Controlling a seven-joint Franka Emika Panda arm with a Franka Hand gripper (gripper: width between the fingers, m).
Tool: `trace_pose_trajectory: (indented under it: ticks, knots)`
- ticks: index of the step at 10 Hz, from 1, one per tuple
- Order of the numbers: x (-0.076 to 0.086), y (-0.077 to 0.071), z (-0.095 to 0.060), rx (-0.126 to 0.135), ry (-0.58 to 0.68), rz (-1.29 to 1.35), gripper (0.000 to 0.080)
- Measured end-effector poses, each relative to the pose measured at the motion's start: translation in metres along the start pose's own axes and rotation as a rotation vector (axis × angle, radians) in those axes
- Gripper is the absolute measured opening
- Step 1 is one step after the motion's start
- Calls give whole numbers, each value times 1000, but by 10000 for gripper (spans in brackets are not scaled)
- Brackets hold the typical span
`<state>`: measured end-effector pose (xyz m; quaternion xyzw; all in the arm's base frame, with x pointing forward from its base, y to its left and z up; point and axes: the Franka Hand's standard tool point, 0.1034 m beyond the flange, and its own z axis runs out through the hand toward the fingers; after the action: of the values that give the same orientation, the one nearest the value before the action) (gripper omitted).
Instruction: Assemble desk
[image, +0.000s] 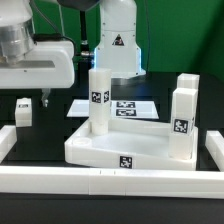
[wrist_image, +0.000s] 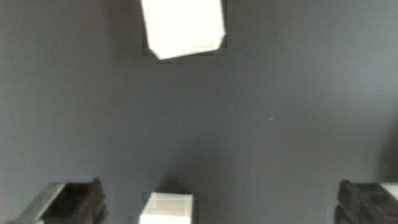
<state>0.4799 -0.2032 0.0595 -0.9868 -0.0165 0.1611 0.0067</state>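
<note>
The white tabletop (image: 110, 148) lies rim-up in the middle of the table. One white leg (image: 97, 98) stands upright at its far corner on the exterior view's left. Two more legs (image: 181, 122) (image: 188, 88) stand upright at its right side. A fourth leg (image: 24, 110) rests loose on the dark table at the left. My gripper (image: 44, 98) hangs above that loose leg. In the wrist view the gripper (wrist_image: 222, 205) is open, with a white leg end (wrist_image: 169, 208) between its dark fingers (wrist_image: 71, 205), close to one of them and apart from both.
The marker board (image: 128, 107) lies behind the tabletop. White border rails run along the front (image: 110, 182), left (image: 5, 142) and right (image: 214, 150). The robot base (image: 118, 45) stands at the back. Another white piece (wrist_image: 183, 25) shows further off in the wrist view.
</note>
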Motion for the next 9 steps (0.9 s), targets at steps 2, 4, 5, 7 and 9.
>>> trace_pose_trajectory:
  ticks: [2, 4, 5, 7, 9]
  knots:
    - [2, -5, 3, 32, -110, -10, 649]
    - [-1, -6, 7, 42, -233, -47, 649]
    - [7, 6, 12, -15, -198, -155, 649]
    - [10, 8, 15, -118, -155, -244, 649]
    - [8, 6, 19, -127, -145, -267, 649]
